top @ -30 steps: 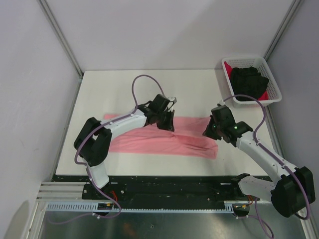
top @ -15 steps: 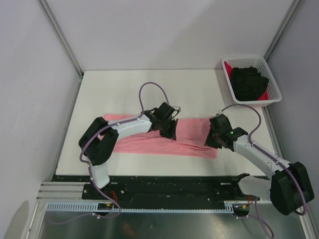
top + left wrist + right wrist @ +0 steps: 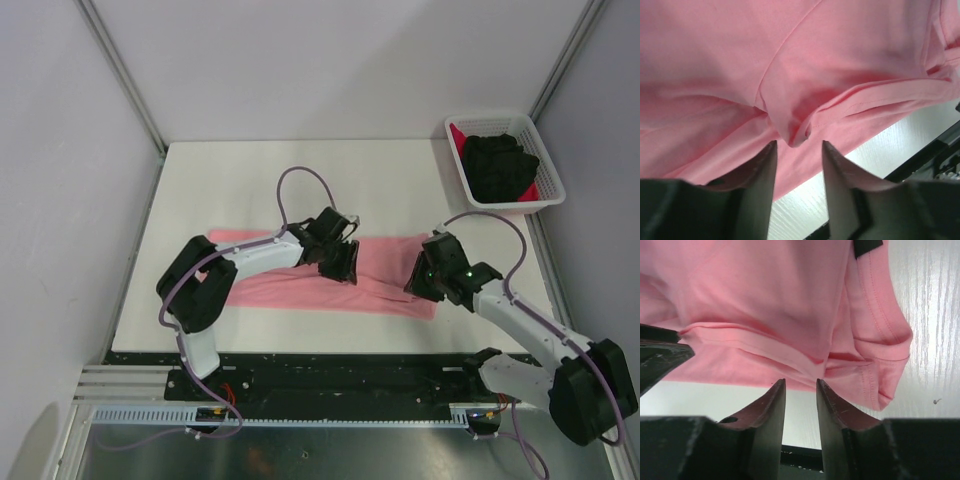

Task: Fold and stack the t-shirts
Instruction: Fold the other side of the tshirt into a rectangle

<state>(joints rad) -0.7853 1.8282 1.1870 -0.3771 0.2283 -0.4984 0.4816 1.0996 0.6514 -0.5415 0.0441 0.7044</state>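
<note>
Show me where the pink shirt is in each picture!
Top external: the pink shirt lies as a long strip across the middle.
Left wrist: it fills most of the picture.
Right wrist: it fills the upper part, with its dark label at the top edge.
Shared landmark: the white table, bare beside the shirt in every view.

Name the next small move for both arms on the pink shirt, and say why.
Probably lift both arms straight up off the salmon-pink t-shirt. The left gripper and right gripper have their fingers apart with no cloth between them, and the shirt lies on the table as a long folded strip, so rising clear should avoid dragging it.
</note>
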